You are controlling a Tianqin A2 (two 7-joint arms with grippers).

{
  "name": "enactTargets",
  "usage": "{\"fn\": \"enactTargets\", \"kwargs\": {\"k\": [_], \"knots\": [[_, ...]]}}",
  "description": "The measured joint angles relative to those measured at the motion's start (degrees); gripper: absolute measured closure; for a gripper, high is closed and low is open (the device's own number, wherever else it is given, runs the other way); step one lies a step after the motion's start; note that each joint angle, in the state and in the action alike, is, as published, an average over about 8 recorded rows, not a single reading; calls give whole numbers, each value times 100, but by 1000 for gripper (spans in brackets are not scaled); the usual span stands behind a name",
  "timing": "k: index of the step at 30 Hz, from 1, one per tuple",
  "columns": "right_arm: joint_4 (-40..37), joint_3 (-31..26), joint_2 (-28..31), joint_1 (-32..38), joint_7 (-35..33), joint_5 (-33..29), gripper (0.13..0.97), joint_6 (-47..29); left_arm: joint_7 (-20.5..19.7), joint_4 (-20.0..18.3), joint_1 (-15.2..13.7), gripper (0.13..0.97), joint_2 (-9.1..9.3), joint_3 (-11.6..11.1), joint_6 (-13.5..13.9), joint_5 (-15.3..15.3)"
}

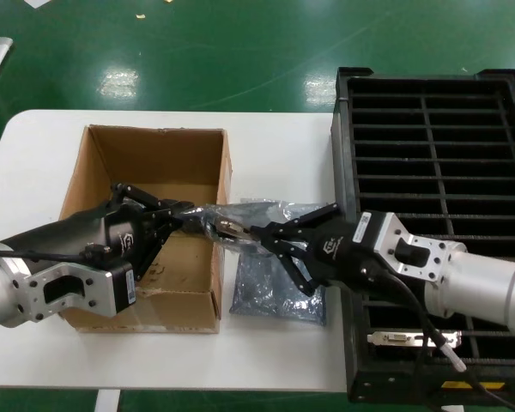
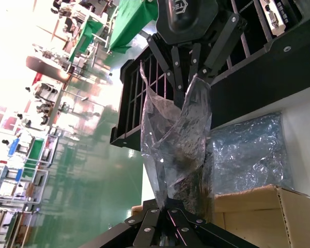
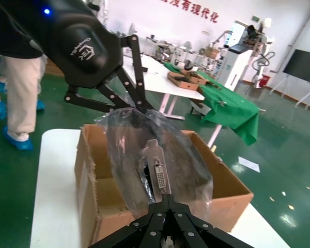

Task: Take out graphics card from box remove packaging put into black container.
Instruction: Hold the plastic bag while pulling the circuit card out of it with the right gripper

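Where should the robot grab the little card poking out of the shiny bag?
Probably the silver metal bracket of the dark flat graphics card: it is the bare end at the crinkly translucent plastic bag's open mouth, facing the right gripper, so approach from that side.

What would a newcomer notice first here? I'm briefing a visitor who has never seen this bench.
The left gripper pinches a crinkly bag, and the right gripper the silver bracket in its mouth, in mid-air between the cardboard box and the black crate. A second bag lies on the table.

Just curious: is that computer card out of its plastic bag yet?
Not yet: graphics card sits inside the packaging, stretched between left gripper and right gripper.
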Motion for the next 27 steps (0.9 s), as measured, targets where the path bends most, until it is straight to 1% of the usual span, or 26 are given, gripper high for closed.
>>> {"fn": "enactTargets", "kwargs": {"k": [12,21,27], "knots": [[-344,-114,-122,281,-339,159,961,-255,0,0,0,959,0,0,0,0],[-376,-148,-94,335,-475,265,913,-415,0,0,0,959,0,0,0,0],[-492,-149,-175,419,-560,346,828,-453,0,0,0,959,0,0,0,0]]}}
